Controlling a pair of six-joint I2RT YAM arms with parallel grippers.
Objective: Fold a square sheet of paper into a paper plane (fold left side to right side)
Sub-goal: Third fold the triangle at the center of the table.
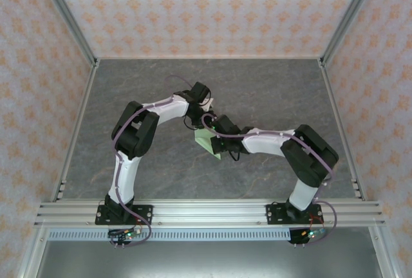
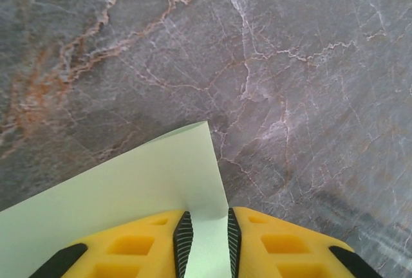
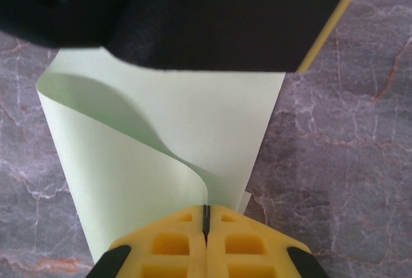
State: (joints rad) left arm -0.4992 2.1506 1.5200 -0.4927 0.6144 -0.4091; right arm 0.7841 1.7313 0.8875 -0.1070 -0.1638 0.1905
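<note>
Pale green, thin and feather-light, the square sheet of paper [image 3: 161, 136] lies under both my wrists, near the middle of the counter [image 2: 302, 65]. My right jaws are pressed fully together on its near corner, and from that pinch one layer rises in a soft curl over the layer lying flat. My left jaws stand a little apart with the sheet's edge lying in the gap; I judge they are not pinching it. Paper this limp will sag wherever it is unsupported, keep any crease pressed into it, and slide easily on the smooth stone. I would take it only at corners or edges, and lightly. Beyond the curl, a dark bulk that I take to be my left arm [image 3: 212, 14] hangs over the far part of the sheet, close enough to crowd the fold. Farther off are the grey marbled counter and the patterned walls [image 1: 212, 8].
</note>
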